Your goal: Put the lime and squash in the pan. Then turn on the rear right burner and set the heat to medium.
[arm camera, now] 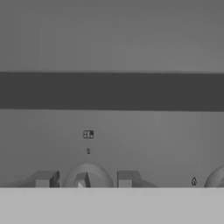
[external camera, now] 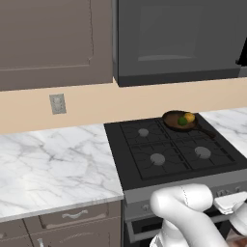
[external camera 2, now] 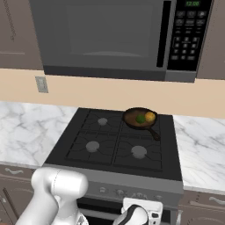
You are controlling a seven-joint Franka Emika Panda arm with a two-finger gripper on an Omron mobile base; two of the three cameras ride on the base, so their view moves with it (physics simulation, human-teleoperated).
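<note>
Two items, the lime [external camera: 182,121] and squash [external camera: 190,116], are seen resting in the pan [external camera: 171,117] over the rear right burner. The gripper [arm camera: 83,180] is open around a stove knob [arm camera: 85,176], presumably so heat can be set.

One pan [external camera: 177,120], one lime [external camera: 183,121], one squash [external camera: 189,116], four burners [external camera: 157,158]

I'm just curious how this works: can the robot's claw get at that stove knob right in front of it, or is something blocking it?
Probably yes. In the hand view the claw sits right at the knob, a finger on either side, nothing between them. Whether it truly pinches the knob is hard to tell. The pan with lime and squash is well away.
</note>
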